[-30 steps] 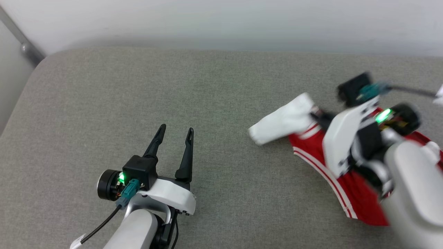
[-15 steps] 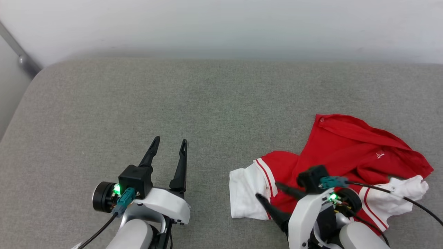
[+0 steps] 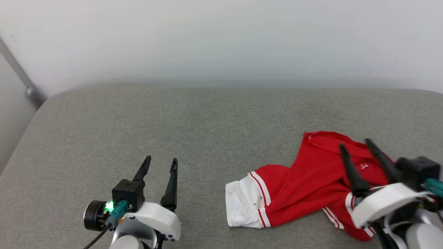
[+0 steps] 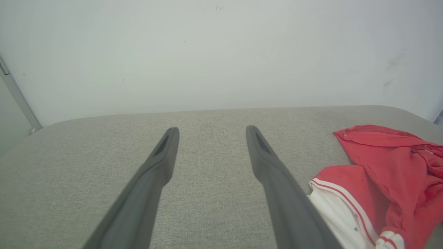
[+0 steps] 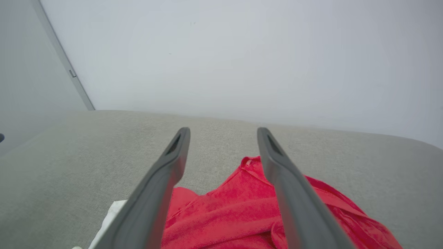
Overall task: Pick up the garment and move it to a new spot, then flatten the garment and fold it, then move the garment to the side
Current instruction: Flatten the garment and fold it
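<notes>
The garment (image 3: 311,180) lies crumpled on the grey cushion at the right of the head view, red with a white sleeve (image 3: 240,204) and striped trim at its left end; a small white logo shows. It also appears in the left wrist view (image 4: 387,173) and the right wrist view (image 5: 228,214). My right gripper (image 3: 354,147) hovers over the garment's right part, open, with nothing between its fingers. My left gripper (image 3: 160,162) stands open over bare cushion, well left of the garment.
The grey cushion (image 3: 173,121) spreads wide, with a rounded far-left corner. A pale wall (image 3: 221,38) rises behind it. A grey bar (image 3: 20,77) slants down the wall at the far left.
My right gripper let go of the garment and swung from its left part to over its right part. The garment settled on the cushion. The head camera tilted up.
</notes>
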Available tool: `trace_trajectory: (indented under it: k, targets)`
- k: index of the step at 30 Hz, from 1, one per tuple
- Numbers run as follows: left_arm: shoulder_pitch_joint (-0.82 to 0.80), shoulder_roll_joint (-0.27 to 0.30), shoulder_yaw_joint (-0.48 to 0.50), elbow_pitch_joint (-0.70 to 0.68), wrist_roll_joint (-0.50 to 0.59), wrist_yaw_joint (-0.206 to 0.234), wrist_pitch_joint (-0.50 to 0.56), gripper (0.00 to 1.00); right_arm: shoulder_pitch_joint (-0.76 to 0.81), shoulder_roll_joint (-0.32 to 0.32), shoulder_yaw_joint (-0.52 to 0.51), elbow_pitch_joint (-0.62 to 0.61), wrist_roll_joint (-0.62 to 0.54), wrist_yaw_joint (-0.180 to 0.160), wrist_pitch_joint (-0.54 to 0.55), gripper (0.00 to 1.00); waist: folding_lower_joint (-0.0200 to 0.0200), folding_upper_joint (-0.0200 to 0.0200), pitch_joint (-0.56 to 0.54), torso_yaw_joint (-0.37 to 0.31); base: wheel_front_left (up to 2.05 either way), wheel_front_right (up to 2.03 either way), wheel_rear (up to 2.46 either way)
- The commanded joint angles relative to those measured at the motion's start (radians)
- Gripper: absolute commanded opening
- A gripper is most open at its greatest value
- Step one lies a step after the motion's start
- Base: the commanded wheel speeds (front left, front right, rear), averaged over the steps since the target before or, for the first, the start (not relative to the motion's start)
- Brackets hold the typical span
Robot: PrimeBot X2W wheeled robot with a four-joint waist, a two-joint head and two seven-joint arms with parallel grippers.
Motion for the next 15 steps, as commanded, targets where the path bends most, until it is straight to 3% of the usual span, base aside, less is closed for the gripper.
trace_trajectory:
  k: [1, 7, 15]
  targets:
    - [0.010, 0.008, 0.001, -0.007, 0.001, 0.005, 0.005, 1.00, 0.022, 0.009, -0.027, -0.014, -0.016, -0.001, -0.006, 1.00, 0.0001, 0.0000, -0.006, -0.007, 0.00, 0.00, 0.00]
    - [0.030, 0.022, -0.007, -0.029, 0.000, 0.017, 0.037, 1.00, 0.106, 0.042, -0.155, -0.114, -0.083, -0.001, -0.009, 1.00, 0.0001, 0.0000, -0.018, -0.029, 0.00, 0.00, 0.00]
    - [0.020, 0.035, -0.027, -0.039, -0.001, 0.012, 0.083, 1.00, 0.204, 0.086, -0.174, -0.234, -0.109, -0.001, 0.035, 1.00, 0.0001, 0.0000, -0.025, -0.074, 0.00, 0.00, 0.00]
